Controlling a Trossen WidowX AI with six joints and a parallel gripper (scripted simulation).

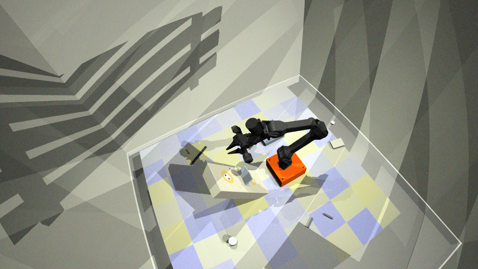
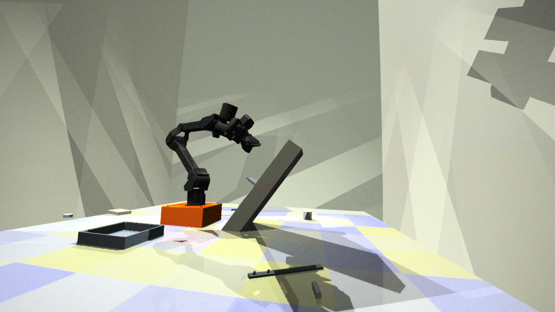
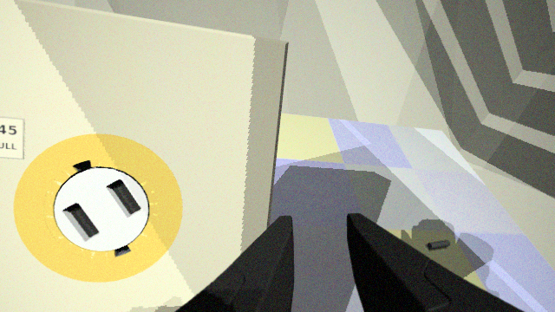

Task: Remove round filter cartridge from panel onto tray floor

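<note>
The round white filter cartridge (image 1: 227, 176) (image 3: 101, 212) sits in the tilted cream service panel (image 1: 233, 186) (image 2: 263, 190) (image 3: 195, 108), inside a yellow ring. Its two dark slots run slantwise in the wrist view, and small black notches show at its rim. My gripper (image 1: 227, 151) (image 2: 259, 144) (image 3: 319, 226) is in the air above the panel's upper part, off to one side of the cartridge. Its fingers are partly open with a narrow empty gap, touching nothing. The dark tray (image 2: 100, 241) stands beside the orange base; the arm partly hides it in the top view.
A grey-blue flap (image 1: 246, 175) (image 2: 251, 180) stands out from the panel's lower face. A black bar (image 1: 198, 155) (image 2: 287, 271) and a short dark rod (image 1: 187, 151) (image 2: 316, 289) (image 3: 438, 244) lie beyond the panel. A white cylinder (image 1: 232, 240) (image 2: 307, 215) and a cream block (image 1: 337, 143) (image 2: 119, 211) lie farther off.
</note>
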